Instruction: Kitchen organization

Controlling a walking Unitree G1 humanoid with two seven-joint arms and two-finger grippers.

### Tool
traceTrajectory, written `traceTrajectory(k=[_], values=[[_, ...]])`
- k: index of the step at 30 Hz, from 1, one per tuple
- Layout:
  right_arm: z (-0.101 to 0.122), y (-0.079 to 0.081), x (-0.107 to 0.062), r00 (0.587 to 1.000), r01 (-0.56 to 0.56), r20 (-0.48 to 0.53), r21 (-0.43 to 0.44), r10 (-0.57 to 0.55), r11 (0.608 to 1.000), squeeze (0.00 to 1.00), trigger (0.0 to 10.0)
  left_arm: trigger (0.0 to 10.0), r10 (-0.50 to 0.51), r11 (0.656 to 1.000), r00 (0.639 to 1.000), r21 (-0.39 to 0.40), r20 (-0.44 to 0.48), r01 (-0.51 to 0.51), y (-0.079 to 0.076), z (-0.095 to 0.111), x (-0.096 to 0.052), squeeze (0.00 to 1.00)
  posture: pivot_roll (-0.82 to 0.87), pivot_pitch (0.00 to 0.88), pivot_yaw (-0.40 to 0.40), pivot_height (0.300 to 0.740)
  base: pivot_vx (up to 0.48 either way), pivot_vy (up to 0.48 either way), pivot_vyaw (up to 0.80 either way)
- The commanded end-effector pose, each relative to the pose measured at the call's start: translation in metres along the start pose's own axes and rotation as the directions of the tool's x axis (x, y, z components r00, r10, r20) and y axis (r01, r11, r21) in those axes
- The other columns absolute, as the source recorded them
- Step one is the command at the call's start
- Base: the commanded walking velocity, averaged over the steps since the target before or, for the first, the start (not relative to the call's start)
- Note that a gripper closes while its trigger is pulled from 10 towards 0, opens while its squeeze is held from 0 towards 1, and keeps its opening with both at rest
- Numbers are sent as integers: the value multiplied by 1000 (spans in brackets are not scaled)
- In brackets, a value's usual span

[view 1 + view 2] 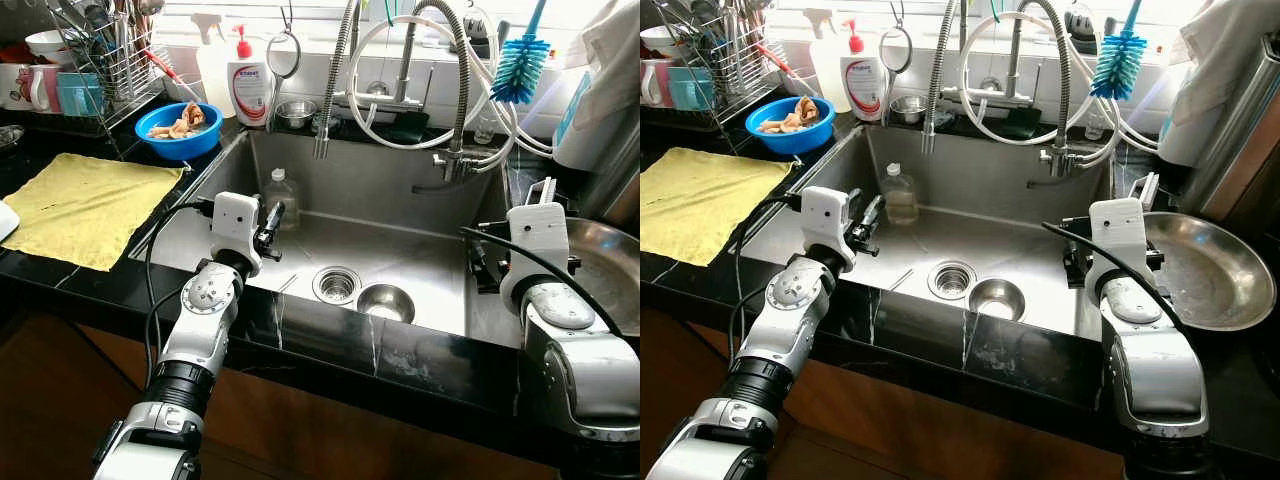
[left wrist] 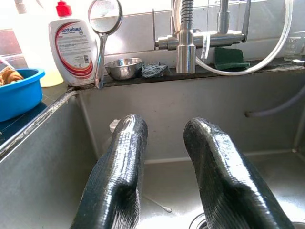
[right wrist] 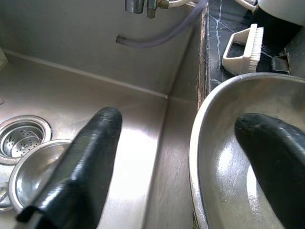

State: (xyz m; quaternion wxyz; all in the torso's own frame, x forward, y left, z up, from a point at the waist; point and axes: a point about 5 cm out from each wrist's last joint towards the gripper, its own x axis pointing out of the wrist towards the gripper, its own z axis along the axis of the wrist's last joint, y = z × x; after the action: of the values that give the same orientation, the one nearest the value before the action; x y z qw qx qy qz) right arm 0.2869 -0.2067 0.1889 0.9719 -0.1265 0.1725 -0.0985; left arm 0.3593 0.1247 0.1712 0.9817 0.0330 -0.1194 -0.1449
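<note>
Steel pan (image 1: 1200, 265), rigid and slick: right gripper (image 3: 190, 157) straddles its nine-o'clock rim, fingers spread; left gripper (image 2: 164, 157) parted, idle over sink (image 1: 400, 190).

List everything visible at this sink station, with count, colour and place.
sink: 1, steel, centre
small bottle: 1, clear, sink back left
small bowl: 1, steel, beside drain
large pan: 1, steel, counter right
blue bowl: 1, blue, counter left
yellow cloth: 1, yellow, counter left
soap bottle: 1, white, red pump, back ledge
bottle brush: 1, blue, back right
scrub brush: 1, white, behind pan
left end effector: open, over sink
right end effector: open, straddling pan's rim
</note>
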Motion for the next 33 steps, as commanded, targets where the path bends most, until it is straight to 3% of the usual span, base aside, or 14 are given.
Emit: traceTrajectory(k=[1, 22, 33], values=[[1, 0, 1, 1000, -6, -16, -5, 6, 1000, 0, 0, 10000, 2, 1000, 1000, 1, -9, -2, 1, -1, 0, 0, -61, 0, 16, 740, 0, 0, 0], [-8, -12, 2, 994, 72, -80, -4, -72, 997, 0, 0, 10000, -30, 1000, 999, -2, -11, 30, 0, 1, 5, 0, -62, 0, 17, 740, 0, 0, 0], [-3, -9, 2, 996, 60, -66, 21, -58, 998, 0, 0, 10000, -37, 999, 999, 5, -9, 38, 3, 3, 7, 0, -60, 0, 16, 740, 0, 0, 0]])
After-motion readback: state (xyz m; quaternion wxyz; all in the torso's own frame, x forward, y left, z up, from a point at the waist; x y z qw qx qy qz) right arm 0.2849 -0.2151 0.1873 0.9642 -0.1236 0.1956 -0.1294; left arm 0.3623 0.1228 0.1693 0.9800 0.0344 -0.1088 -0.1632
